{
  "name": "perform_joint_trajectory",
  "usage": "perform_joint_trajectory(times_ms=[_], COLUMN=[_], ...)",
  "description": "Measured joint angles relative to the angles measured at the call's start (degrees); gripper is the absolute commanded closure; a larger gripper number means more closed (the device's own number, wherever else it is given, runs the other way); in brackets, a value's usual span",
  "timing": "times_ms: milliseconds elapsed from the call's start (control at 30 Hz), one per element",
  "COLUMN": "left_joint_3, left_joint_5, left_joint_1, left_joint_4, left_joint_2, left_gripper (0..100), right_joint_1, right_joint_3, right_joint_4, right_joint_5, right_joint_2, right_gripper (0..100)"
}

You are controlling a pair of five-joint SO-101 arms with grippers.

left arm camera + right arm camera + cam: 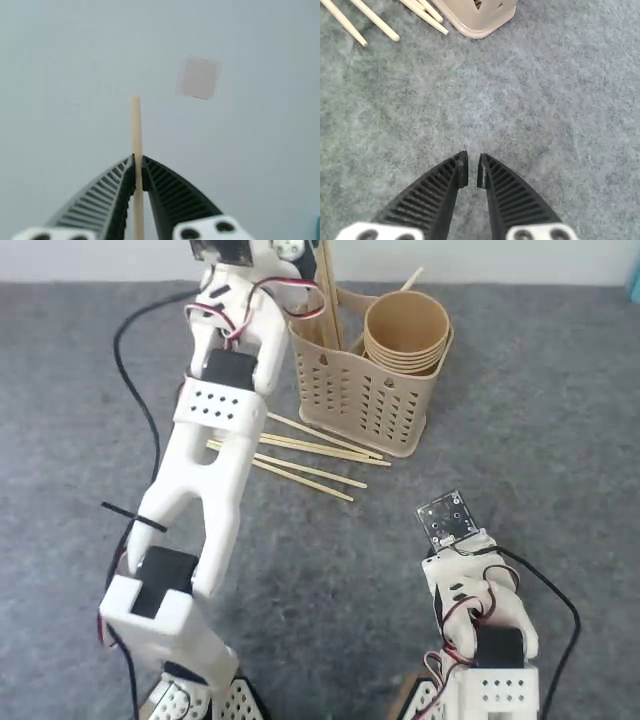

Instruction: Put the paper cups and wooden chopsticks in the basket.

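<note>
A beige plastic basket [370,400] stands at the back of the grey mat, with a stack of paper cups [405,332] inside it. My left gripper [138,174] is raised at the basket's left rim and is shut on a wooden chopstick [135,130], which stands upright [328,290] over the basket. Several loose chopsticks [312,458] lie on the mat in front of the basket, and their ends [376,20] appear beside the basket's corner [480,17]. My right gripper [472,171] hovers low over bare mat at the front right, slightly open with nothing between its fingers.
The left arm [215,450] stretches across the mat's left side toward the basket. A black cable [135,370] runs along its left. One more stick tip [412,280] pokes up behind the cups. Open mat lies between the right arm and the basket.
</note>
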Motion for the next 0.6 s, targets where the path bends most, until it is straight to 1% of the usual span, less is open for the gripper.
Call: perform_joint_trajectory(times_ms=[33,100,233,300,433,600], left_joint_3=[0.0,0.0,0.0,0.0,0.0,0.0], left_joint_5=[0.0,0.0,0.2,0.0,0.0,0.0], left_joint_1=[-0.5,-1.3,-2.1,-2.0,-2.0,-1.9], left_joint_4=[0.1,1.4,7.1,11.4,22.2,37.4], left_joint_2=[0.0,0.0,0.0,0.0,-0.9,-8.1], left_gripper=[98,94,78,73,73,77], right_joint_1=[0.0,0.0,0.0,0.0,0.0,0.0], right_joint_3=[0.0,0.0,0.0,0.0,0.0,0.0], right_joint_4=[0.0,0.0,0.0,0.0,0.0,0.0], right_joint_5=[0.0,0.0,0.0,0.0,0.0,0.0], right_joint_2=[0.0,0.0,0.0,0.0,0.0,0.0], right_gripper=[94.0,94.0,94.0,94.0,94.0,94.0])
